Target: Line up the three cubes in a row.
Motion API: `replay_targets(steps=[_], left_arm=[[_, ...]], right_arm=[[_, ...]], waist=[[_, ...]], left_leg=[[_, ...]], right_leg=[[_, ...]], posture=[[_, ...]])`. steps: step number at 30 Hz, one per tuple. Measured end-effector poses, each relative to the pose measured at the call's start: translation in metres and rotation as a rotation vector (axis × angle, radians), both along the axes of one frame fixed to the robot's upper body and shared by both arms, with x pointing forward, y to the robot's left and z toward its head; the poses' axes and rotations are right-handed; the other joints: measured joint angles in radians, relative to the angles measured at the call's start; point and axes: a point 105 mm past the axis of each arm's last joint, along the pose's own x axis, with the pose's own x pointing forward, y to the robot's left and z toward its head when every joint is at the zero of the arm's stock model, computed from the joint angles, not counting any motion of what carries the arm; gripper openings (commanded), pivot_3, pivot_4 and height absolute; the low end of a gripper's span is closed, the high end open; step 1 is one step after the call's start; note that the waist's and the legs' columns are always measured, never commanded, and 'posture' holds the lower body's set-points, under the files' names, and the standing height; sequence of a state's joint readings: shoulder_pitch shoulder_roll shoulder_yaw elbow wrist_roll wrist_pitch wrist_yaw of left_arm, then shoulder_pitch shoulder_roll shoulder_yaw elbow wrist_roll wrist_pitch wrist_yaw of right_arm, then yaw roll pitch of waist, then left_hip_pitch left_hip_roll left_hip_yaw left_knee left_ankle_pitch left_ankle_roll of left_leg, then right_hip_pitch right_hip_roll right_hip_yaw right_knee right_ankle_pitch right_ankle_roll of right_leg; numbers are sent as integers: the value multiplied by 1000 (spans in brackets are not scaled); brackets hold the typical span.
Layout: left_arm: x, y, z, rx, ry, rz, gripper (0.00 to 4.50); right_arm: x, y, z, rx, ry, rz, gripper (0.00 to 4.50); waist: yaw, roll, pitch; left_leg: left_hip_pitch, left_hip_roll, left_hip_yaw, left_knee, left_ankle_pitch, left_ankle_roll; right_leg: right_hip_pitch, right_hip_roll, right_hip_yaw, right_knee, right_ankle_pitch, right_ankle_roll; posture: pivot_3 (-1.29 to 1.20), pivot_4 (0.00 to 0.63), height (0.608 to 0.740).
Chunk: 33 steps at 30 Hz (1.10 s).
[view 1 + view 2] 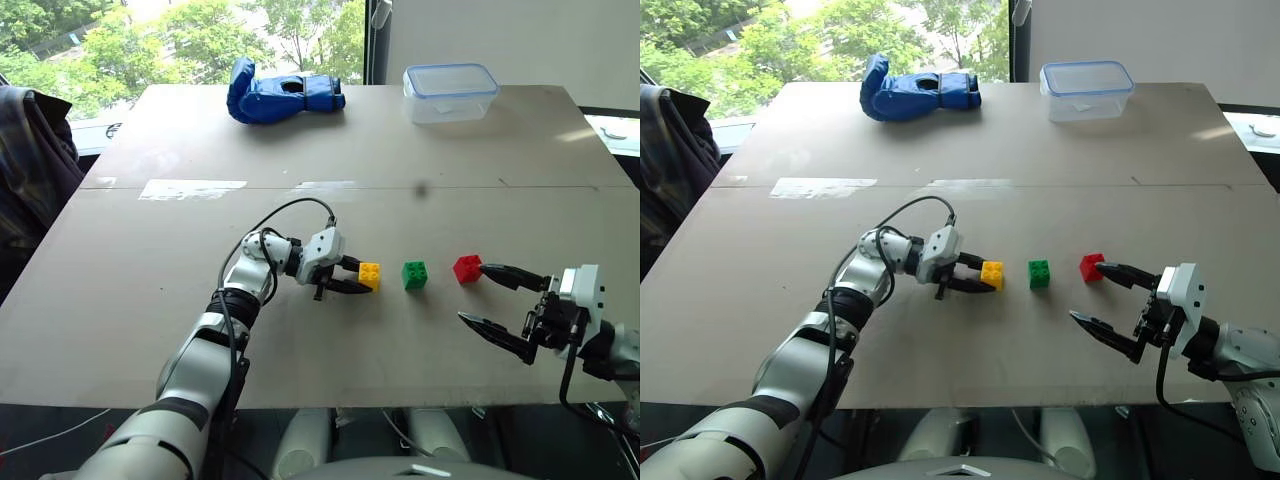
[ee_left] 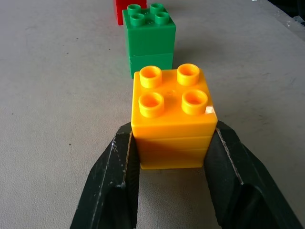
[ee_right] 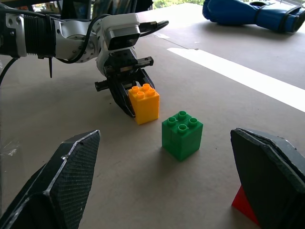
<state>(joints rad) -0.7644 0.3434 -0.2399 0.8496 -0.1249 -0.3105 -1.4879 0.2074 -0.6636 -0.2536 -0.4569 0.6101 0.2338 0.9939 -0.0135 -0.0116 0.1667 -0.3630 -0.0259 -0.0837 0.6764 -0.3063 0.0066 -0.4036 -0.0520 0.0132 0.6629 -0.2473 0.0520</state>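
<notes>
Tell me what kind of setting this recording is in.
Probably an indoor lab or test space by a window: a large plain board table used as a work surface, trees outside the glass behind it, and only test props laid out, such as a blue glove and a clear lidded box.

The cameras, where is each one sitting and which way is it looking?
Left eye: on the head, looking down over the table; both arms show, left pincer shut on the yellow cube.
Right eye: beside it, same scene; right pincer open near the red cube.
Left wrist: along its fingers, which clamp the yellow cube; green cube beyond.
Right wrist: between its open fingers, facing the left pincer.
Shared: both wrist views show the yellow and green cubes.
</notes>
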Motion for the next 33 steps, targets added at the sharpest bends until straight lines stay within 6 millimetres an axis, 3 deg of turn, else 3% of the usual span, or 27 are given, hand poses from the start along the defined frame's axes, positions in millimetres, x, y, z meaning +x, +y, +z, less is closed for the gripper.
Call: replay_targets(steps=[12, 14, 19, 29, 33], left_arm=[[-4, 1, -3, -26, -18, 51, 1292], [-4, 1, -3, -30, -11, 59, 2348], [-4, 3, -4, -26, 2, 73, 4427], [-6, 7, -5, -14, -7, 71, 4427], [-8, 20, -3, -34, 8, 113, 4427]], right_arm=[[5, 0, 3, -7, -21, 16, 4500], [5, 0, 3, -7, -21, 18, 4500], [7, 0, 4, -9, -23, 20, 4500], [8, 0, 5, -11, -30, 21, 4500], [8, 0, 5, -11, -28, 21, 4500]], waist=[[0, 0, 0], [0, 0, 0], [-1, 0, 0], [-1, 0, 0], [-4, 0, 0]], left_leg=[[1, 1, 0, 0, 0, 0], [1, 1, 0, 0, 0, 0], [1, 1, 0, 0, 0, 0], [1, 1, 0, 0, 0, 0], [1, 2, 0, 0, 0, 0]], right_leg=[[0, 0, 0, 0, 0, 0], [0, 0, 0, 0, 0, 0], [0, 0, 0, 0, 0, 0], [0, 0, 1, 0, 0, 0], [0, 1, 1, 0, 0, 0]], posture=[[0, 150, 740], [0, 150, 740], [0, 150, 740], [0, 150, 740], [0, 150, 740]])
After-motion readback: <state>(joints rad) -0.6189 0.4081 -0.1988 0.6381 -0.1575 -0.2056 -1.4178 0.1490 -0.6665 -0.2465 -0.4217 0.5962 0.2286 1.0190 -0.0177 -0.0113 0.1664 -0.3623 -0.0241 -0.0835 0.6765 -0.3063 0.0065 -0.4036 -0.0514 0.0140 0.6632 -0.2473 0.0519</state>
